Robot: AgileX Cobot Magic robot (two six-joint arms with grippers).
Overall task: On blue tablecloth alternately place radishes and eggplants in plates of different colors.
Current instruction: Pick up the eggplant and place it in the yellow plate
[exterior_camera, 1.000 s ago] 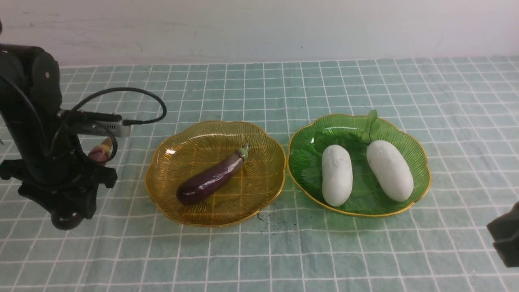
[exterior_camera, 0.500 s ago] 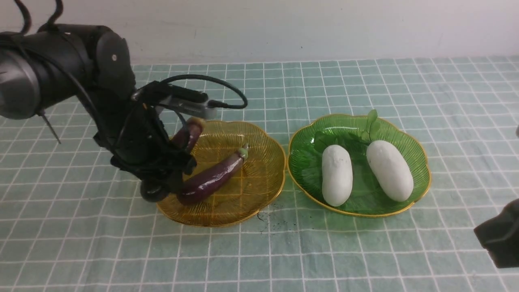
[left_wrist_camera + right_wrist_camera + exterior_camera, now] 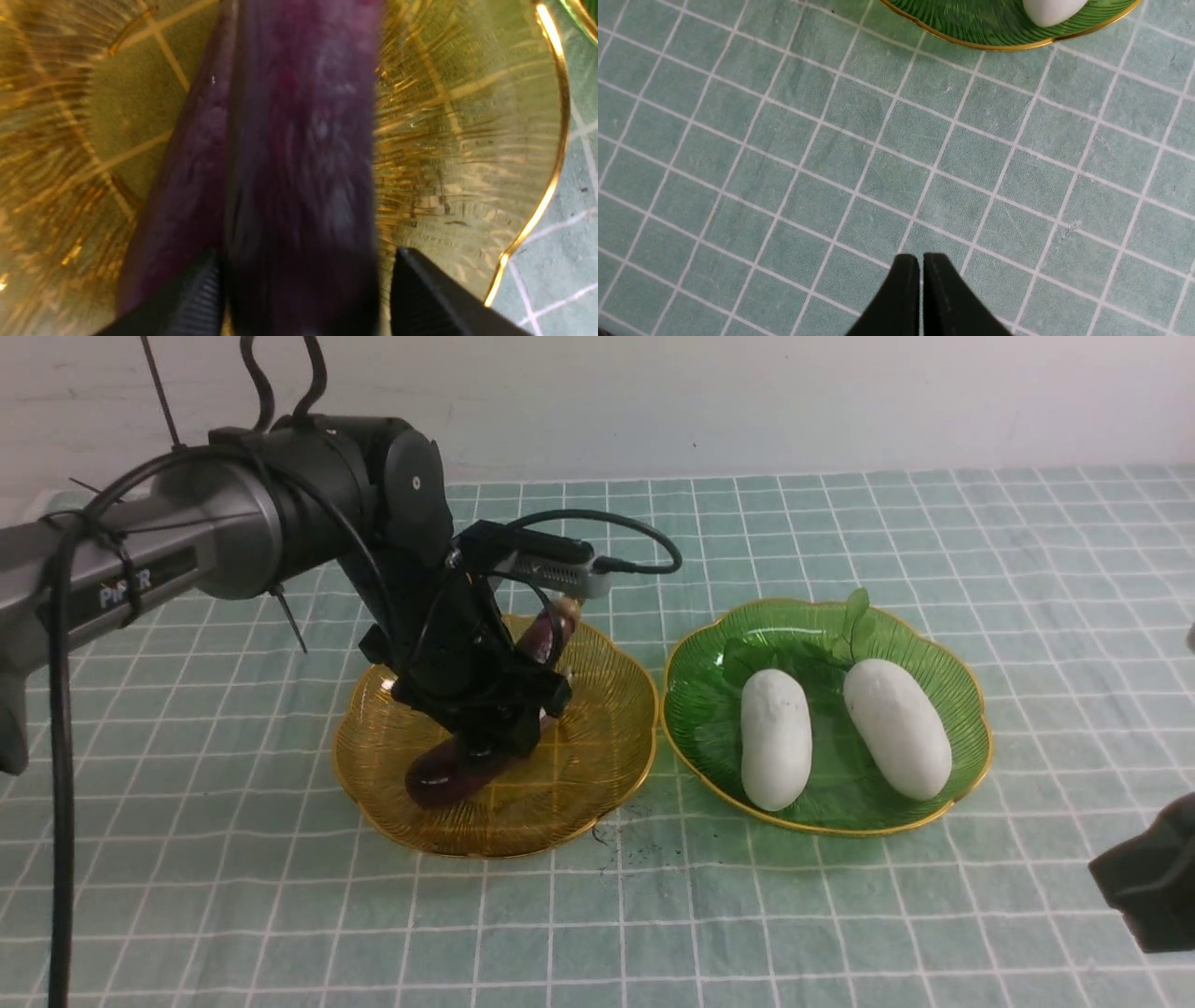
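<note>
My left gripper (image 3: 495,737) hangs low over the amber-yellow plate (image 3: 607,775), opening around an eggplant (image 3: 551,630) whose stem end points up and back. In the left wrist view this eggplant (image 3: 299,163) fills the space between the fingers (image 3: 430,298), right over the other eggplant (image 3: 187,186). That other eggplant (image 3: 439,779) lies in the amber plate (image 3: 467,140). Two radishes (image 3: 775,737) (image 3: 898,728) lie side by side in the green plate (image 3: 709,728). My right gripper (image 3: 920,256) is shut and empty above the blue tablecloth (image 3: 831,140), in front of the green plate (image 3: 994,28).
The blue tablecloth (image 3: 840,915) covers the whole table. Dark specks (image 3: 607,835) lie just in front of the amber plate. The two plates nearly touch. My right arm (image 3: 1144,887) sits at the front right edge. A white wall (image 3: 747,401) runs along the back.
My left arm has carried an eggplant rightward from the far left of the table to over the amber plate. The right gripper has edged slightly inward.
</note>
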